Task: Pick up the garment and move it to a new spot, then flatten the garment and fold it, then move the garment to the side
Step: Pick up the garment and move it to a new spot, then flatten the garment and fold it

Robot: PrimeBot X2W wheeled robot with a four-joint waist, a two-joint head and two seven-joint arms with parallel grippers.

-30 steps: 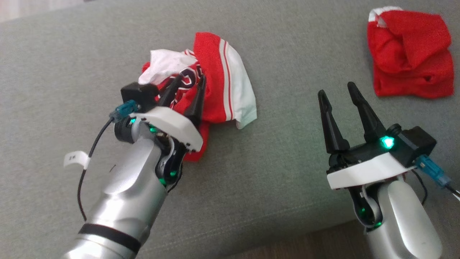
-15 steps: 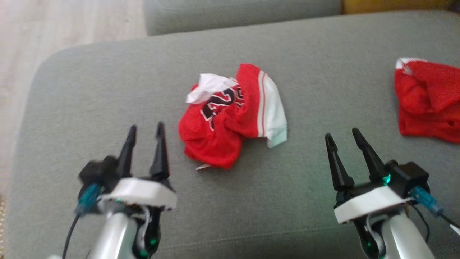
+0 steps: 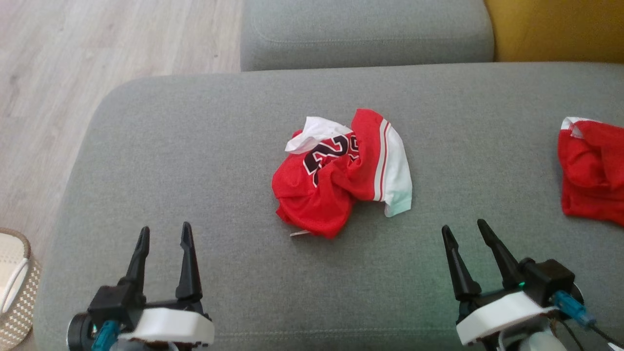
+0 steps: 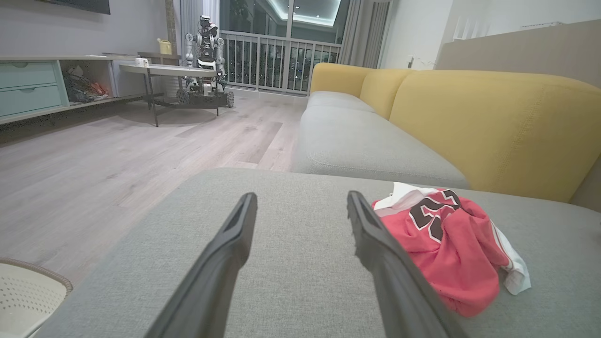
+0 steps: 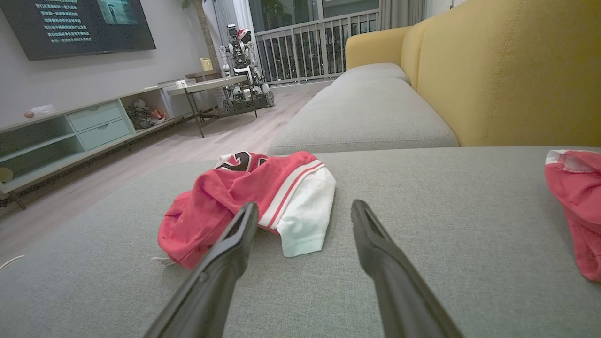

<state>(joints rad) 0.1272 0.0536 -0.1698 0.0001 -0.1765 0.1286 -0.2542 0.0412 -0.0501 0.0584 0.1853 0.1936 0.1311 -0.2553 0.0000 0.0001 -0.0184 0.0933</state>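
free: cushion (image 3: 195, 146) around garment (image 3: 336, 187) | blocks: second red garment (image 3: 590, 175) far right, basket (image 3: 19, 292) lower left

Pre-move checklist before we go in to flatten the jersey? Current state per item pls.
1. Left gripper open and empty: ok.
2. Right gripper open and empty: ok.
3. Jersey lying free on the cushion, ahead of and between both grippers: ok.
4. Jersey flat: not ok, bunched in a heap.
5. Room to spread it: ok on the left; other red garment lies apart, far right.
6. Collar and hem found for grasping: cannot tell.
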